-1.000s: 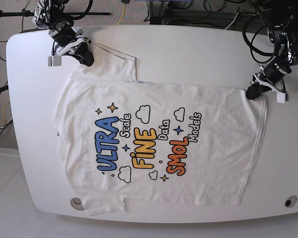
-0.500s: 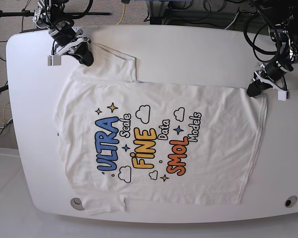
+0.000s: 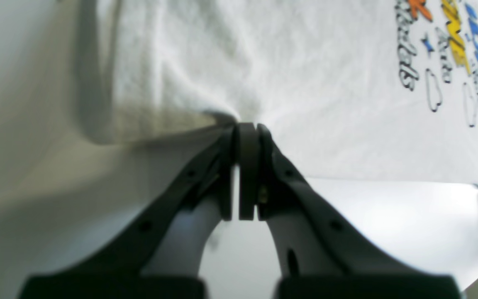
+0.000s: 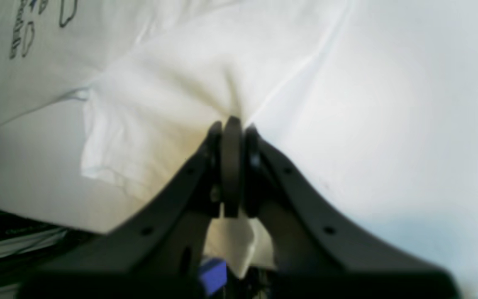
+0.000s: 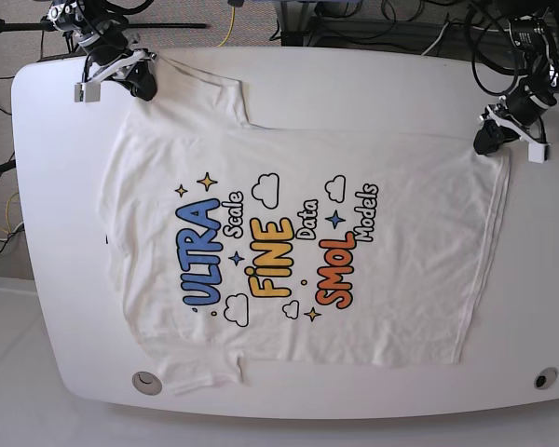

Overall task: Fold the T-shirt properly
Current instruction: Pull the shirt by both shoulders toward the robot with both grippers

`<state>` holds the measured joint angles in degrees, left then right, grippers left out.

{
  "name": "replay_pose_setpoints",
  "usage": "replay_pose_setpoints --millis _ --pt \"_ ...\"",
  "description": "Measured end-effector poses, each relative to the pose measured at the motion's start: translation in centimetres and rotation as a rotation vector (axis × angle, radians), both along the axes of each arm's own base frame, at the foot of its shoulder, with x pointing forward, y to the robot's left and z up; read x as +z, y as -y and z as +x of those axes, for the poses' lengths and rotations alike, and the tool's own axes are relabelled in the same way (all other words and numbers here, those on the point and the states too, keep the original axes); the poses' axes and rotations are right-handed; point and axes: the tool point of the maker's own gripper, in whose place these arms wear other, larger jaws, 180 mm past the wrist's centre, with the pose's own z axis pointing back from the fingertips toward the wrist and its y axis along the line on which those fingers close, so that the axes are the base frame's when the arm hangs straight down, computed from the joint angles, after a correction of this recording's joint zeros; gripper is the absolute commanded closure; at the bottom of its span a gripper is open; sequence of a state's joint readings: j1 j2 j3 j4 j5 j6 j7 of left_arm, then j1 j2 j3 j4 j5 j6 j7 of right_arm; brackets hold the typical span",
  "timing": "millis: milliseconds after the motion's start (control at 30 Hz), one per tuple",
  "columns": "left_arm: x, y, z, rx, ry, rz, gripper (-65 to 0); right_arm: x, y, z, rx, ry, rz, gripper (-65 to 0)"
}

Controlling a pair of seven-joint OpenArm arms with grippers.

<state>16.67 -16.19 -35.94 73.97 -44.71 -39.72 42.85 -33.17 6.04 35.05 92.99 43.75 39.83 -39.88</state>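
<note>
The large white short-sleeved printed cotton T-shirt is spread, print up, over the middle of the white rounded desk, its far side lifted by both grippers. One sleeve reaches the desk's far left corner, where the right gripper pinches it. The left gripper pinches the shirt's hem corner near the desk's far right corner. The other sleeve lies at the near edge.

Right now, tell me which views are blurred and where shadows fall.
Base view: sharp, evenly lit, T-shirt lettering readable. Left wrist view: soft, print smeared, dark shadow left of the left gripper. Right wrist view: also soft, yellowish shading in the cloth bunched at the right gripper.
</note>
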Motion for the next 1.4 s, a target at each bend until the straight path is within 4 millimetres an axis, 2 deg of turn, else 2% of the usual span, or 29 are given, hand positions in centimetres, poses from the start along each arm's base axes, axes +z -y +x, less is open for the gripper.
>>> replay_pose_setpoints --millis 200,600,833,967,1200,1400 --pt "0.1 -0.6 -3.3 0.001 -0.037 0.034 0.0 0.0 0.0 -3.0 0.008 -0.056 -0.015 0.0" --pt "0.2 -0.4 -5.9 -0.038 -0.088 0.068 0.0 0.1 0.6 -5.8 0.011 -0.118 -0.045 0.0" --pt "0.7 -0.5 -8.3 -0.075 -0.135 0.117 0.0 1.7 0.7 -5.5 0.025 -0.085 -0.078 0.0" --pt "1.2 -0.8 -9.4 -0.08 -0.155 0.146 0.0 1.9 0.9 -5.5 0.024 -0.082 -0.086 0.0" --pt "4.1 -1.2 -9.3 -0.076 -0.086 0.202 0.0 1.9 1.1 -5.9 0.023 -0.092 -0.091 0.0" --pt "5.3 -1.6 -10.3 -0.074 -0.087 0.244 0.0 2.3 1.8 -5.7 0.003 -0.081 -0.099 0.0"
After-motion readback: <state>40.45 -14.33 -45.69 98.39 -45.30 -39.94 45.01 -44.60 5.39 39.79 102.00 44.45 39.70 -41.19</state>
